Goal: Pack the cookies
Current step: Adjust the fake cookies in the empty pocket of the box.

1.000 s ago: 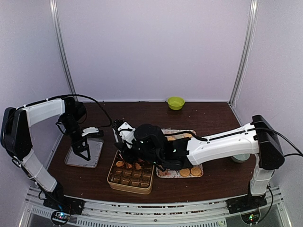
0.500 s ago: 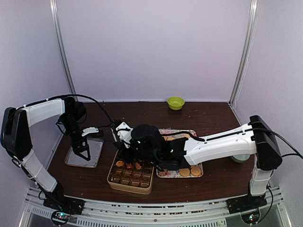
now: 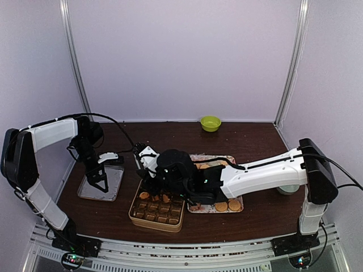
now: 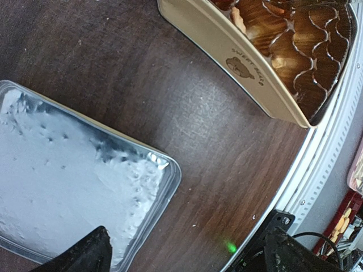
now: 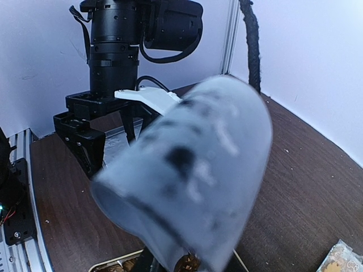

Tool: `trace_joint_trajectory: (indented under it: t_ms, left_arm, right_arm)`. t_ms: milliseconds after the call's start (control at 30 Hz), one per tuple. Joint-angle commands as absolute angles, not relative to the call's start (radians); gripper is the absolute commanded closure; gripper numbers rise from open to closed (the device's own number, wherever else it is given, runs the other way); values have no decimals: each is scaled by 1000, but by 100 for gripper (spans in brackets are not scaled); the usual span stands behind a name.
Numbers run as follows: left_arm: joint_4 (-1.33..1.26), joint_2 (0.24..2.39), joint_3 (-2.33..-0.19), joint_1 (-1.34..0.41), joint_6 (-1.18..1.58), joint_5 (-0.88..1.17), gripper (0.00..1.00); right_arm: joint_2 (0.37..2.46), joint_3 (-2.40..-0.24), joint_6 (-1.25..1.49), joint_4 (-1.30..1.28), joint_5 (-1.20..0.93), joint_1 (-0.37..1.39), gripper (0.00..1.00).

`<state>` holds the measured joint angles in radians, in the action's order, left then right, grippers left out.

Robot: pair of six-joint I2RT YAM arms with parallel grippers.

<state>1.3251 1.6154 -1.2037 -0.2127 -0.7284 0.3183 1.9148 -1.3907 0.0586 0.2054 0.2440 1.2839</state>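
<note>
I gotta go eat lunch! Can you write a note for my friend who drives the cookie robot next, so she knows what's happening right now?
Left claw: open, holding nothing, above the silver tray.
Right claw: raised above the far row of the tin. Its own camera view is blurred, so I cannot tell if it is open or shut.
Cookies: a few sit in the tin's far row. More, including two round ones, wait on the patterned tray.
Done: far row started.
Left: the other paper cups look empty, so fill them.
</note>
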Motion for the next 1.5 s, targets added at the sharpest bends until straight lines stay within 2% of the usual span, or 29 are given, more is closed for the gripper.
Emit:
trace_joint_trajectory:
  t_ms: [0, 267, 433, 567, 1100, 1467]
  left_arm:
    - [1319, 1600, -1202, -207, -744, 335, 3]
    - [1322, 1602, -1206, -206, -747, 336, 3]
    - [1321, 1602, -1203, -207, -751, 336, 3]
    - [1320, 1603, -1197, -206, -753, 336, 3]
    - [1313, 1603, -1181, -207, -756, 328, 3]
    - [1311, 1596, -1174, -206, -749, 328, 3]
  right_arm:
    - [1869, -1387, 39, 188, 317, 1276, 89]
    - [1836, -1373, 16, 203, 353, 1269, 90]
    - [1852, -1383, 38, 207, 329, 1269, 77]
    - [1873, -1400, 56, 213, 312, 1269, 72]
    - [1925, -1435, 71, 221, 307, 1270, 72]
    - [1881, -1351, 88, 265, 286, 1279, 73]
